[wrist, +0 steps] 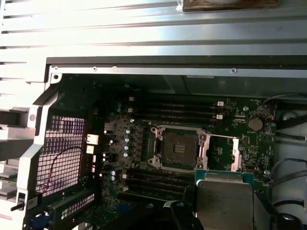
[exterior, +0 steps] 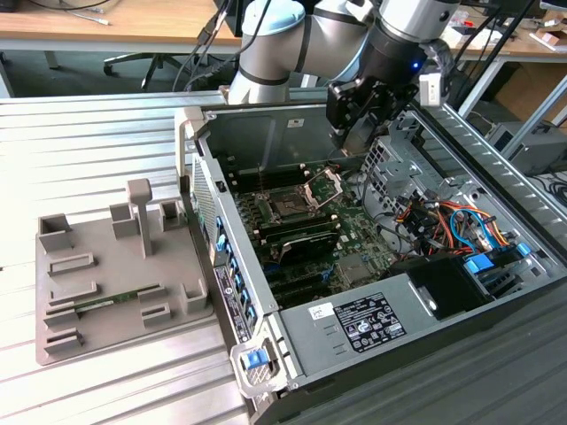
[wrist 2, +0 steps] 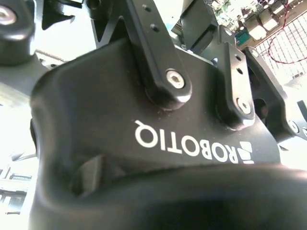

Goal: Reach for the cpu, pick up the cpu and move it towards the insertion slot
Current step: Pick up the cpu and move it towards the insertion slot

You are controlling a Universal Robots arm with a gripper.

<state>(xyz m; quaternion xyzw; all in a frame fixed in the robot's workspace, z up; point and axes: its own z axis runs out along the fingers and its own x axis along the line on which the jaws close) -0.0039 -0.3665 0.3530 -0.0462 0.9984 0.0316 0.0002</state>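
Note:
In the first wrist view the cpu, a silvery square chip with a green rim, sits close under the camera between dark fingers. My gripper is shut on it. The insertion slot lies a little ahead of the chip, its dark centre bare and its shiny metal frame swung open to one side. In the exterior view my gripper hangs over the far part of the open computer case, above and to the exterior view's right of the insertion slot. The second wrist view shows the gripper's black body.
A grey tray with raised blocks lies outside the case on the exterior view's left. A metal drive cage, coloured cables and the power supply crowd the case. Long black memory slots flank the socket.

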